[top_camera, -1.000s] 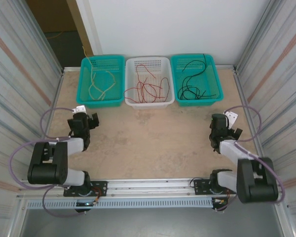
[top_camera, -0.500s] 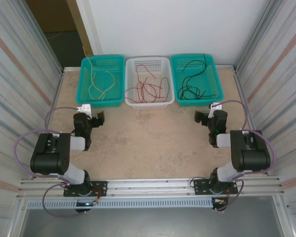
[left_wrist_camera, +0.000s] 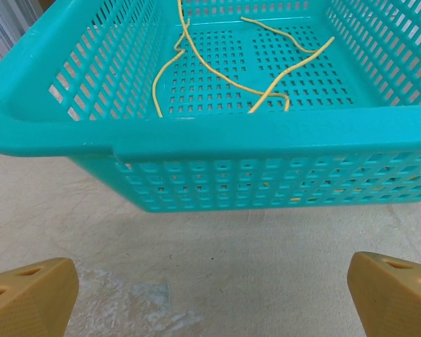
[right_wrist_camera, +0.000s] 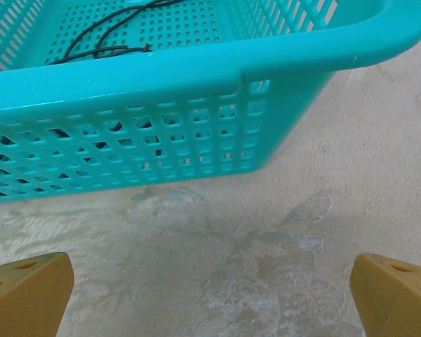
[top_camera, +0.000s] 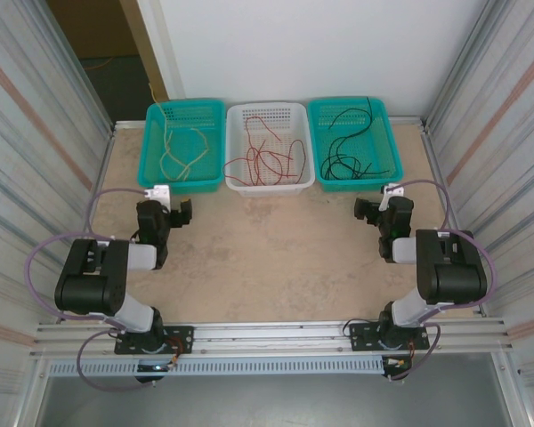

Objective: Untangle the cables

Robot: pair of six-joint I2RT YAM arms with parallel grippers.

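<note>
**A:** Since each colour sits in its own basket, sorting looks done to me. The yellow cables [top_camera: 176, 165] are in the left teal basket [top_camera: 183, 185], the red cables [top_camera: 265, 160] in the white basket [top_camera: 269, 185], and the black cables [top_camera: 343, 162] in the right teal basket [top_camera: 356, 183]. The 3 baskets stand in a row at the far edge of the desk [top_camera: 267, 258].

**B:** Fully untangled?

**A:** Can't say. Within each basket the strands loop over each other, red most of all. Too thin to tell crossings from knots.

**B:** Pincers?

**A:** The left pincer [top_camera: 180, 213] is low over the desk, just short of the left teal basket. The right pincer [top_camera: 365, 209] sits the same way before the right teal basket. Both are spread wide and hold nothing. My guess is they're parked facing the baskets, either finished or lined up to reach over a rim.

**B:** What do the wrist views add?

**A:** They confirm the opening. In the left wrist view the fingertips [left_wrist_camera: 28, 295] sit at the 2 bottom corners with bare desk between them. The right wrist view shows the same, fingertips [right_wrist_camera: 24, 291] far apart. You also see each basket's near wall close up. Yellow strands lie flat on the perforated floor, and a bit of black strand shows past the rim on the right.

**B:** And the top view?

**A:** It gives the whole row at once and shows which arm faces which basket. It also shows the red tangle in the middle.
</note>
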